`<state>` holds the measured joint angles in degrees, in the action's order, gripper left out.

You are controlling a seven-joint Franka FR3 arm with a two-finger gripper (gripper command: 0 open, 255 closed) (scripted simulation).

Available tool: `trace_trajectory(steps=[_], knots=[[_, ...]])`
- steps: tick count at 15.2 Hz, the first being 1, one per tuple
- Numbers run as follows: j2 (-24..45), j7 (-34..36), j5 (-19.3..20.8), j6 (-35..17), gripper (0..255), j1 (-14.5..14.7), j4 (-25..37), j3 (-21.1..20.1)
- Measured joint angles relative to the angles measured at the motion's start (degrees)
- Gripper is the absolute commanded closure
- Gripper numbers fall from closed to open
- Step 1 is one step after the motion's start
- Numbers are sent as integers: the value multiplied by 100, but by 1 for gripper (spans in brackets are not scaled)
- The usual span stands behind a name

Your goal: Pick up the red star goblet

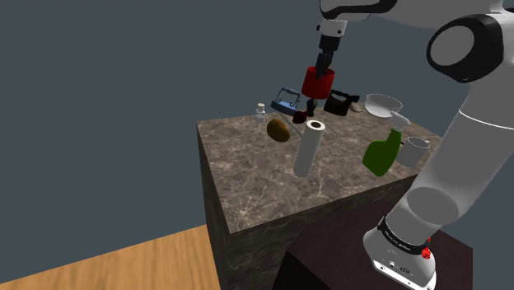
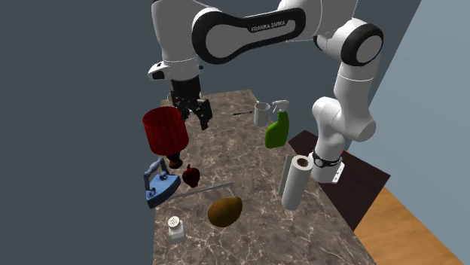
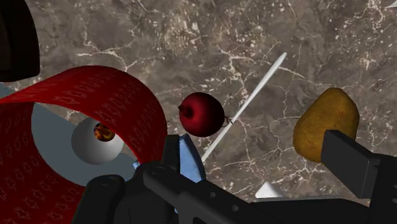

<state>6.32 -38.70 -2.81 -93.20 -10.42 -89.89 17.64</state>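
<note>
Right by the camera, the two black fingers stand wide apart and hold nothing. Just beside one finger is the red goblet. Its round wall curves away to that side, so the cup is next to the gap and not inside it. I cannot tell if that finger touches the rim. The goblet stands up tall on its thin stem with its mouth facing up, and its inside looks grey. In the second exterior view it sits to the left of the fingers and a bit lower.

I think the fingers need to slide sideways toward the goblet, so one goes inside the rim and one stays outside.

Past the gap lie a small red fruit, a thin white stick and a brown lump on the desk.
</note>
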Motion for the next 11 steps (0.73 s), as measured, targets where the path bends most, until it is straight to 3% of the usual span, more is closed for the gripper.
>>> trace_trajectory(steps=[5, 11], knots=[[1304, -413, -437, 484, 0, -406, 1740, 112], [1401, -480, -472, 139, 0, -427, 1488, 110]])
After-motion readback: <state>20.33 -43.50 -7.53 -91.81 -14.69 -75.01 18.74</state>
